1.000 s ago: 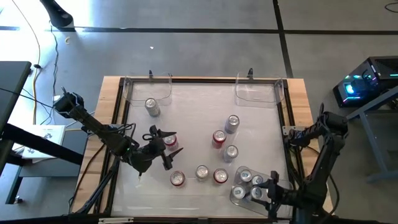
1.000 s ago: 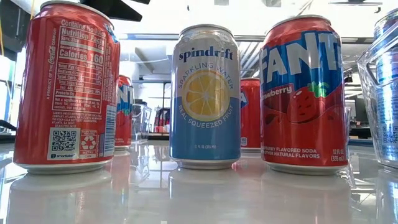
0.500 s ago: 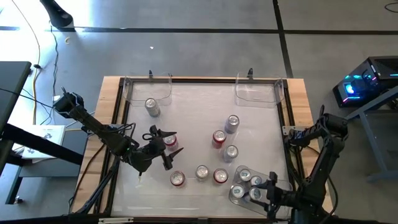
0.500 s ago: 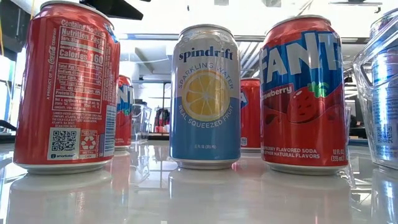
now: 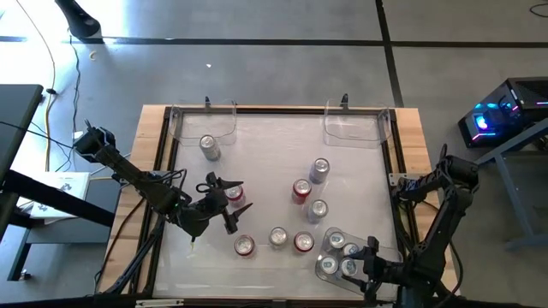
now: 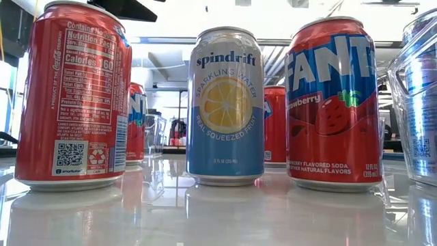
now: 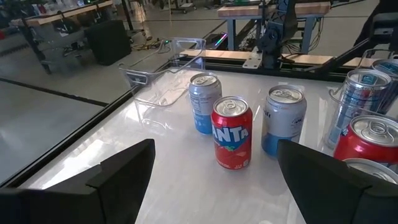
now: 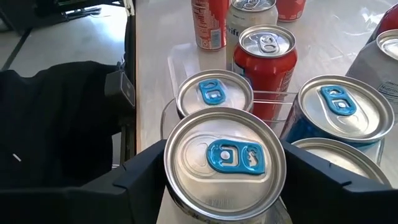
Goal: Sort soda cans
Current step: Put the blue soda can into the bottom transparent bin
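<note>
Blue-tab can [image 8: 224,163] sits under the opening right gripper [image 5: 366,261] in the clear bin [image 5: 324,270] at the table's 5 o'clock. Left gripper [image 5: 229,205], fingers spread wide, hangs around a red can [image 5: 234,193] toward 8 o'clock.

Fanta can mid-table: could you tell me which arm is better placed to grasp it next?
Left. The left gripper is open and faces the Fanta can directly; the right gripper is farther off, over the bin.
</note>
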